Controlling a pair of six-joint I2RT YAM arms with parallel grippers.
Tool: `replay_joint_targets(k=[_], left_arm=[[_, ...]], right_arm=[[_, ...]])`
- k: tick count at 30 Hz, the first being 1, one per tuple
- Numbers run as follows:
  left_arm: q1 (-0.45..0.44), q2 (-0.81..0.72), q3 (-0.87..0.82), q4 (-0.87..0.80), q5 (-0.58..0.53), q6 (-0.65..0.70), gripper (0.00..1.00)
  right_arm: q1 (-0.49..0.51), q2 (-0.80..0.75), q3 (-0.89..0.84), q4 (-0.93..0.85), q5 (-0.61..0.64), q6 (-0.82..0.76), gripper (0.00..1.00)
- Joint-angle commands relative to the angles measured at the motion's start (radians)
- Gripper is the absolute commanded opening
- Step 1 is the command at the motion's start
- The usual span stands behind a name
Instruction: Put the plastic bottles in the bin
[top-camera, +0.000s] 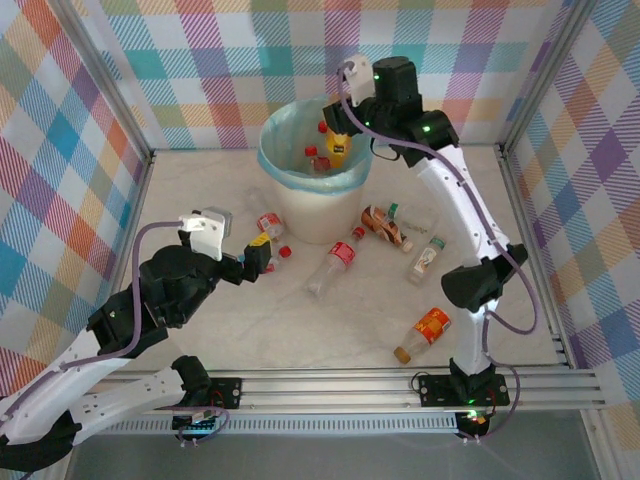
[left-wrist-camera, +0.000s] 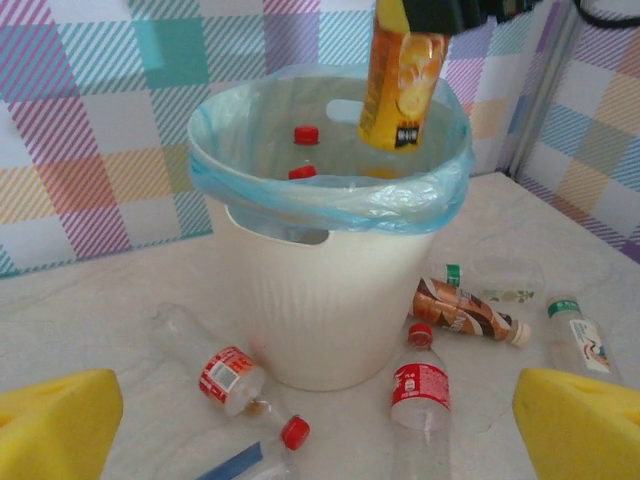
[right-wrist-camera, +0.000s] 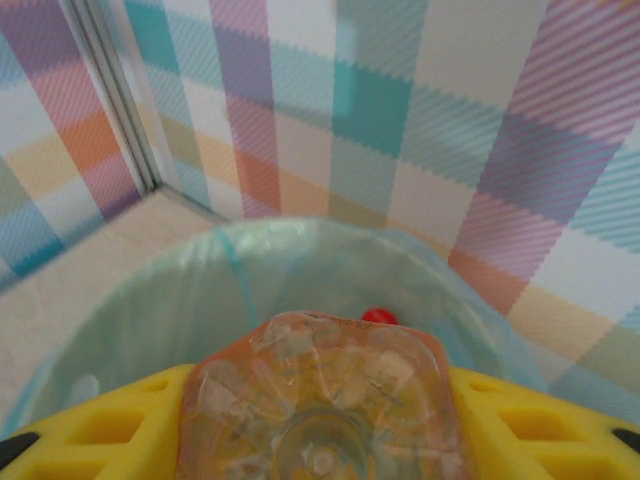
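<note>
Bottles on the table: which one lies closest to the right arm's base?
The orange-labelled bottle, lying alone by the front rail; the others cluster near the bin.

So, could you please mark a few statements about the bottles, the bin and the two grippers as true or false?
1. The right gripper holds an orange-labelled bottle over the bin. True.
2. The left gripper is shut on a bottle. False: it is open and holds nothing.
3. The bin has no bottles inside. False: red-capped bottles lie in it.
4. Several loose bottles lie on the table. True.
</note>
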Motion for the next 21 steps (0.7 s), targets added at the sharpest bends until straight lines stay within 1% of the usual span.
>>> replay_joint_targets(k=[1,7,21], left_arm=[[0.012,-0.009,-0.001,-0.013,-0.026,-0.013,1.00],[0.011,-0.005,-0.013,-0.023,-0.029,-0.033,1.00],[0.011,-0.029,-0.036,-0.050,-0.052,-0.058,1.00]], right_arm=[[0.006,0.031,0.045,-0.051,0.000,-0.028,0.49],[0.003,0.121,0.045,-0.108,-0.045,-0.024,0.54],[-0.031,0.268,0.042,-0.148,-0.101,0.023,0.58]])
